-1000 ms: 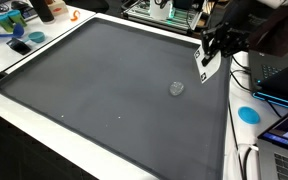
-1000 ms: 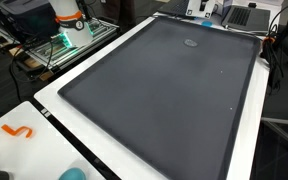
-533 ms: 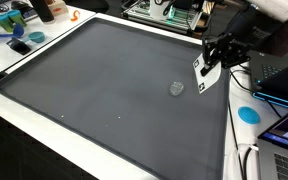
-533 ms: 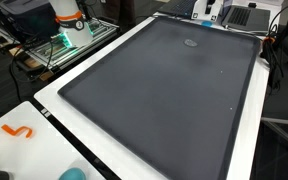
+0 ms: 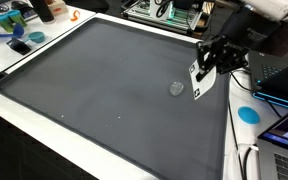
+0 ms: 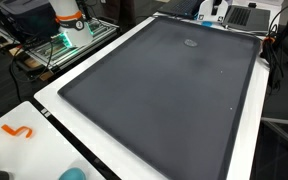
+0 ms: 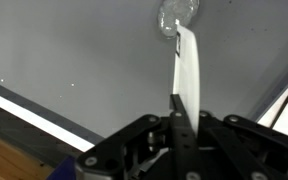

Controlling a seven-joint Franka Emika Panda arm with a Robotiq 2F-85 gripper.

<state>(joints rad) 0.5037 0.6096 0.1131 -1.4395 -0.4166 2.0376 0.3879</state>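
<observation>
The gripper (image 5: pixel 211 63) has its fingers pressed together on a white flat piece (image 5: pixel 199 83), which hangs below the fingertips with its broad face showing a small dark mark too small to read. In the wrist view the gripper (image 7: pixel 184 112) holds the same white flat piece (image 7: pixel 187 62) at a steep slant, so it shows as a narrowing strip running away from the fingers.

Just past the strip's far tip lies a small pale round thing (image 7: pixel 176 15), partly cut off by the top of the wrist view. It looks glassy, but I cannot tell what it is, nor whether the tip touches it. In an exterior view the small pale round thing (image 5: pixel 176 89) sits on the dark mat (image 5: pixel 94 80), just beside and below the piece's lower end.

In an exterior view the gripper (image 6: pixel 212 9) is mostly cut off at the top edge.
</observation>
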